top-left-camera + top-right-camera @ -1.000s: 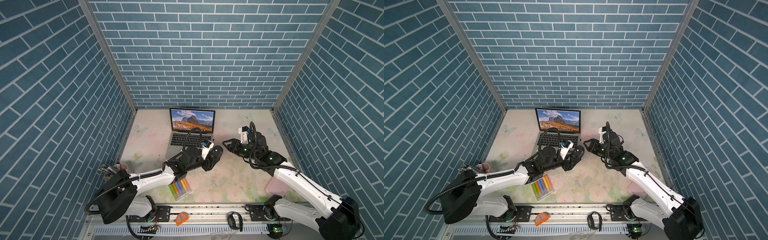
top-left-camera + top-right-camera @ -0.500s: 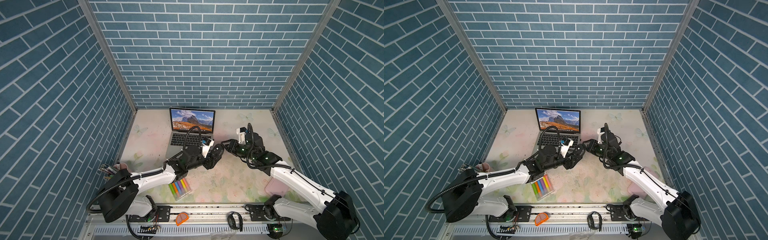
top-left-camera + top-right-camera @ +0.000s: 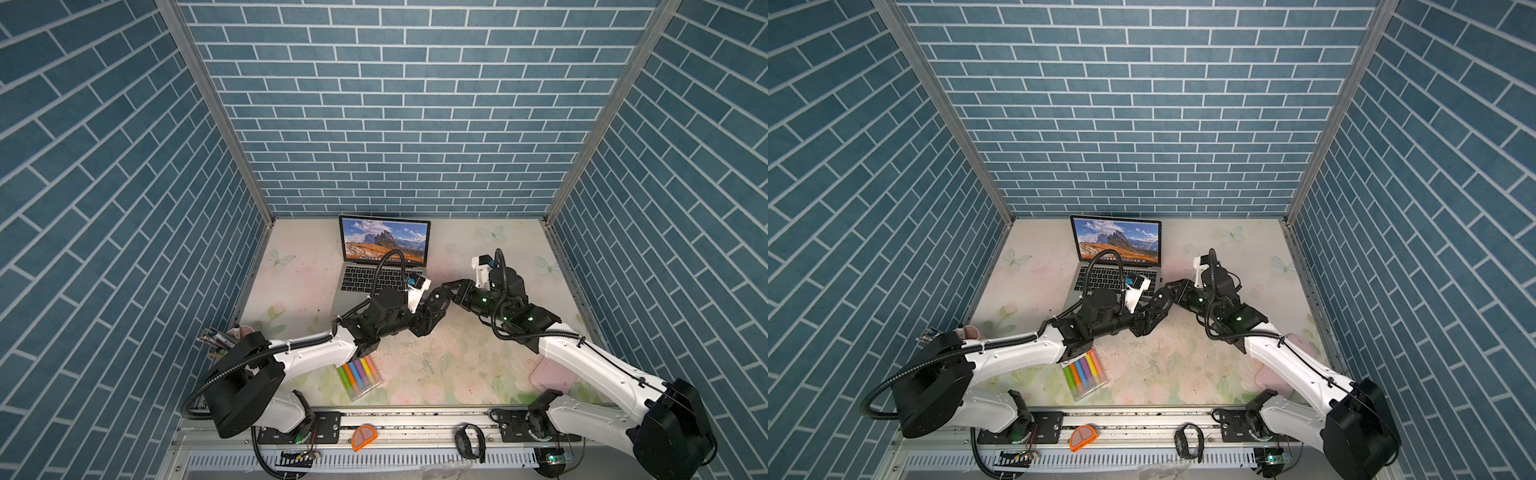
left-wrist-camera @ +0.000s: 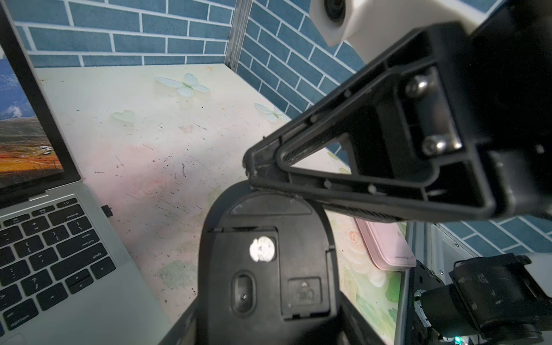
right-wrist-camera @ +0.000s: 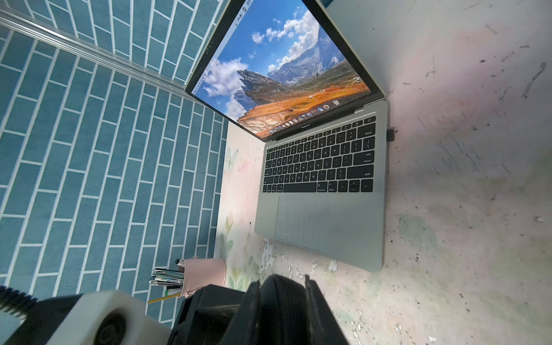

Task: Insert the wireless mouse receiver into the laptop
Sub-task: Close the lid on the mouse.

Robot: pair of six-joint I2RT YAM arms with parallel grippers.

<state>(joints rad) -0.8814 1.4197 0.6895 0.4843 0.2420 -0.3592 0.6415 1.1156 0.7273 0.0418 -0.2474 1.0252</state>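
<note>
The laptop (image 3: 361, 279) (image 3: 1100, 279) stands open at the back, with a mountain picture on its screen. The wireless mouse receiver (image 4: 106, 210) (image 5: 390, 134), a tiny black stub, sticks out of the laptop's (image 4: 59, 254) (image 5: 322, 209) right edge near the hinge; the top views hide it. My left gripper (image 3: 428, 320) (image 3: 1148, 320) (image 4: 268, 316) is shut on a black mouse (image 3: 438, 300) (image 3: 1162, 300) (image 4: 268, 263), underside up, above the table just right of the laptop. My right gripper (image 3: 451, 291) (image 3: 1173, 289) (image 5: 281, 282) is closing over the mouse's (image 5: 280, 304) far end.
A pink cup of pens (image 3: 237, 332) (image 5: 206, 274) stands front left. A pack of coloured markers (image 3: 359, 374) lies under the left arm. A pink case (image 3: 552, 374) (image 4: 385, 248) lies front right under the right arm. Brick walls enclose three sides.
My right gripper has moved left to the mouse and narrowed its jaws over the mouse's end. The left gripper keeps hold of the mouse and has shifted slightly toward the right gripper.
</note>
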